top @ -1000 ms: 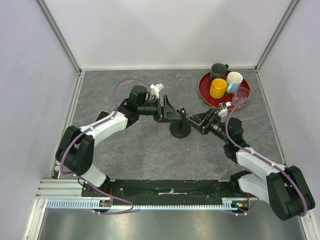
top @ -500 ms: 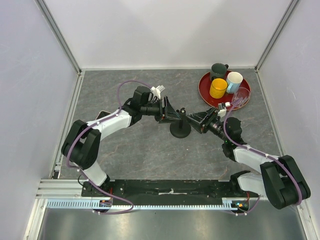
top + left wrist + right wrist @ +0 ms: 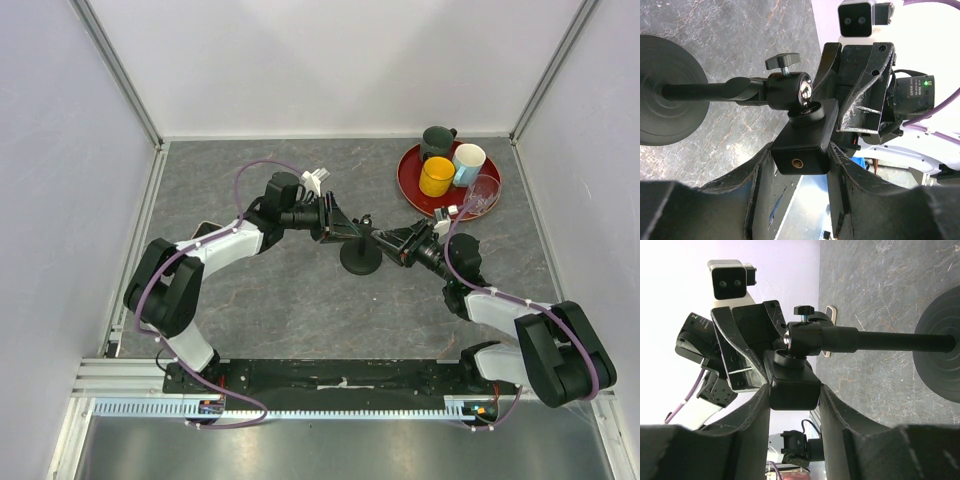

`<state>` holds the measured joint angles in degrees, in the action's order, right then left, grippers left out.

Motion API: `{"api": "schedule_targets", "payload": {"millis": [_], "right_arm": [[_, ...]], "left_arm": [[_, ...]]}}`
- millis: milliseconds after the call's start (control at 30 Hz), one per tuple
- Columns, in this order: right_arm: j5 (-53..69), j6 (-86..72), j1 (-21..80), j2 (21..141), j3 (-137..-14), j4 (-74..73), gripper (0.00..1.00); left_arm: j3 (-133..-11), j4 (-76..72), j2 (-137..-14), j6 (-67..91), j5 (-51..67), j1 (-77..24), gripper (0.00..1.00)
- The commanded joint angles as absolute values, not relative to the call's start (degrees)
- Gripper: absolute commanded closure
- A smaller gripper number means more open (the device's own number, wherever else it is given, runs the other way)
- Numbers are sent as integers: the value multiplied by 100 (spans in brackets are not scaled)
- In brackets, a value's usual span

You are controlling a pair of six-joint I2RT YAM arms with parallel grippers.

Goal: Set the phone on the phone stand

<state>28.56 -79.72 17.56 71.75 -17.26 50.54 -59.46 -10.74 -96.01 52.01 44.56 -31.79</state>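
Note:
The black phone stand (image 3: 360, 262) stands mid-table, its cradle block (image 3: 800, 156) tipped on the ball joint. My left gripper (image 3: 338, 226) comes at the block from the left and my right gripper (image 3: 396, 240) from the right. In the left wrist view the left gripper (image 3: 800, 150) has both fingers pressed on the block's sides. In the right wrist view the right gripper (image 3: 794, 390) is closed on the same block (image 3: 794, 382). The phone (image 3: 828, 315) lies flat on the table far left, mostly hidden under the left arm in the top view (image 3: 202, 228).
A red tray (image 3: 412, 190) at the back right holds a dark green mug (image 3: 437, 140), a yellow mug (image 3: 436, 176), a white mug (image 3: 468, 163) and a clear glass (image 3: 484, 190). White walls enclose the grey table on three sides.
Both grippers have closed on the stand's cradle, staying almost in place. The stand's base has stayed in place.

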Motion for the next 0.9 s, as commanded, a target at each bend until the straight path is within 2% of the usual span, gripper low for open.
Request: {"api": "schedule_targets", "payload": {"millis": [0,200,300,867], "right_arm": [[2927,-7928,1767,7207,-1828,5695,85],[2935,-7919,1740,7207,-1872,5687,99],[2962,-7936,1705,7216,-1925,5687,100],[3050,-7778,1644,7022,-2215,5291,100]], "left_arm": [[-5713,-1169,-9870,5256,4430,-3208,77],[-5634,-1195,-9993,5265,4377,-3208,90],[-5572,-1187,-10028,5256,4333,-3226,98],[-5186,-1230,-10256,5186,4008,-3234,98]]}}
